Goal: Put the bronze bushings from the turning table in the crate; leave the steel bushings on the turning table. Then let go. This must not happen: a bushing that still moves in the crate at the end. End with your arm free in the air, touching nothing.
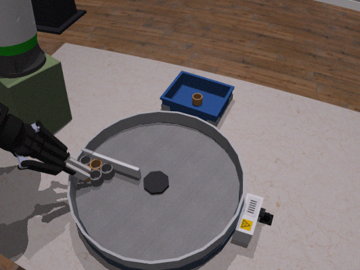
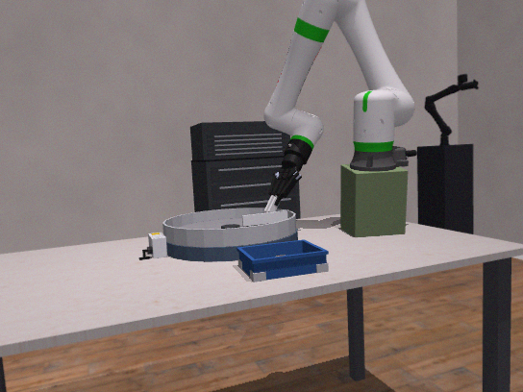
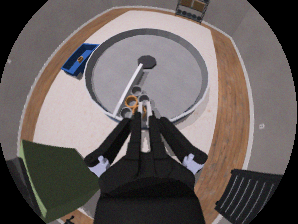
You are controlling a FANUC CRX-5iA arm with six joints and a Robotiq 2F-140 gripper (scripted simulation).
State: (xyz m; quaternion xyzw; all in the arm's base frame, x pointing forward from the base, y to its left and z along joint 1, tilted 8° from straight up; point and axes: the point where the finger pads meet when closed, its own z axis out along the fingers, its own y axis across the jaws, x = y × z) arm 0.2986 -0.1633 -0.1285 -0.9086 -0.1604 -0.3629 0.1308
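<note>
A bronze bushing (image 1: 96,163) (image 3: 131,101) stands at the left of the grey turning table (image 1: 231,149) (image 2: 216,235) (image 3: 200,65), packed among three steel bushings (image 1: 106,167) (image 1: 85,160) (image 1: 96,175) against a light fence bar (image 1: 122,165) (image 3: 131,82). My gripper (image 1: 87,173) (image 2: 270,208) (image 3: 144,107) reaches in over the left rim. Its fingers have another bronze bushing between them, and their tips lie just left of the cluster. A third bronze bushing (image 1: 197,98) (image 3: 81,59) stands upright in the blue crate (image 1: 172,94) (image 2: 288,261) (image 3: 75,67) behind the table.
A dark octagonal hub (image 1: 155,182) (image 3: 147,61) sits at the turning table's middle. A white control box (image 1: 249,215) (image 2: 155,244) is fixed to its right rim. The arm's green pedestal (image 1: 33,96) (image 2: 374,202) stands to the left. A black cabinet (image 2: 240,163) stands behind.
</note>
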